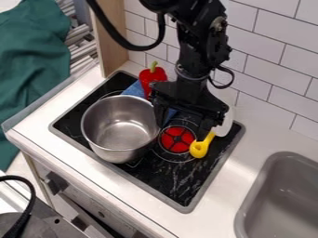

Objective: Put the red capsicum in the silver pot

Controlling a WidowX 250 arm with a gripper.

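Just behind the silver pot (119,126), the red capsicum (151,78) sits outside it, so we judge both grasp and drop remain. Beside the pot, our claw (181,131) hangs spread and empty.

Red capsicum (151,78), green stem (154,66) up, behind silver pot (118,130); pot upright, open-topped, on black stove (180,186)

The pot (104,143) is smooth, shiny metal; the towel (41,51) matt cloth.

Blue cloth (133,89) partly hidden behind silver pot (119,128) and black arm (200,49), grey sink (286,195) cut off at right.
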